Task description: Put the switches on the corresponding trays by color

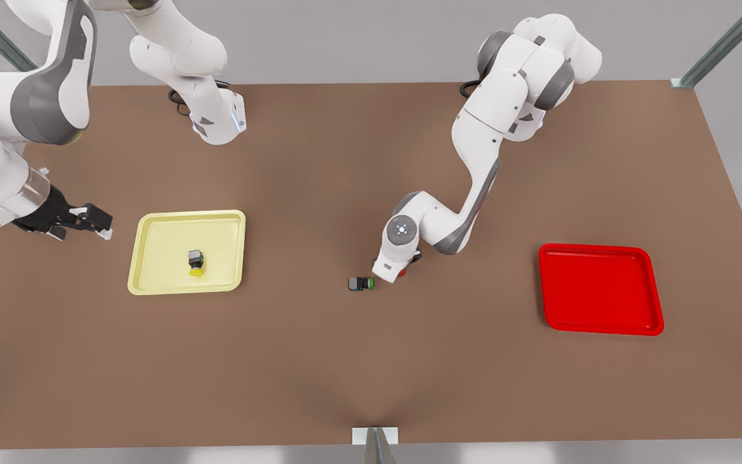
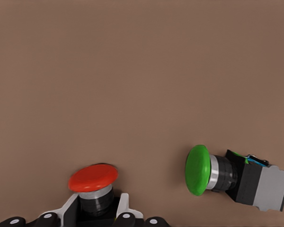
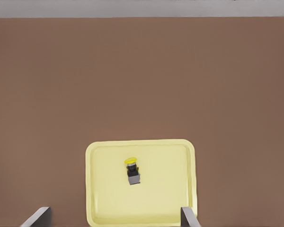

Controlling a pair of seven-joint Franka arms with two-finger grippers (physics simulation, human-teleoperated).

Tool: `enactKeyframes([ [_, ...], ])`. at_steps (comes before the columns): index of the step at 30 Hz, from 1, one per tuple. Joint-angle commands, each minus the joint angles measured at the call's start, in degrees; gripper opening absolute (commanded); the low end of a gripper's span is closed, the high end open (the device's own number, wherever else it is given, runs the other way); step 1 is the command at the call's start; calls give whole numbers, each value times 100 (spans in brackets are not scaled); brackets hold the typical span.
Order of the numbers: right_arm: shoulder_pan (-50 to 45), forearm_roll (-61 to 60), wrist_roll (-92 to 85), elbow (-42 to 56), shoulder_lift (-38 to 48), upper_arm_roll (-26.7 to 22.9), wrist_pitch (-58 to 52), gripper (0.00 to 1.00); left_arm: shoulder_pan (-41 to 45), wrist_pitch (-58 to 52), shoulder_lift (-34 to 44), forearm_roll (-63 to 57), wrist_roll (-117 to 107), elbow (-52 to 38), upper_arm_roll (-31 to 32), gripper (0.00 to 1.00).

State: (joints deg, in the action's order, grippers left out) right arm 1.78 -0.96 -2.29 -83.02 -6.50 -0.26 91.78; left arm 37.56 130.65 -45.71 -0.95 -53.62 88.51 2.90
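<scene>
On the brown table (image 1: 319, 361), the green switch (image 1: 361, 283) lies on its side just below the middle of the front view, cap toward that view's right. Right beside it the left gripper (image 1: 402, 270) is down at the table, its fingers (image 2: 125, 213) closed around the body of the red switch (image 2: 93, 182), whose red cap faces away from the wrist camera (the green switch (image 2: 227, 173) lies close by, not touching).

Toward the front view's left, the yellow switch (image 1: 196, 262) lies inside the yellow tray (image 1: 152, 283), near its middle. From the right wrist camera the yellow switch (image 3: 131, 170) and the tray (image 3: 97, 189) sit between the two spread fingertips (image 3: 189, 216).

The right gripper (image 1: 91, 222) hangs at the far left of the front view, beside the yellow tray, open and empty.

The red tray (image 1: 641, 316) rests at the right of the front view, well apart from the switches.
</scene>
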Motion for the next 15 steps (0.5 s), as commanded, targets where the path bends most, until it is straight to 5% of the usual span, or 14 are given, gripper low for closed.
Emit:
enactKeyframes([
  [1, 50, 0, 1, 5, 0, -1, -2, 100, 5, -5, 0, -1, 0, 0, 0, 52],
  [15, 68, 9, 1, 5, -18, -10, 33, 100, -21, -207, 194, -1, 44, 0, -79, 52],
])
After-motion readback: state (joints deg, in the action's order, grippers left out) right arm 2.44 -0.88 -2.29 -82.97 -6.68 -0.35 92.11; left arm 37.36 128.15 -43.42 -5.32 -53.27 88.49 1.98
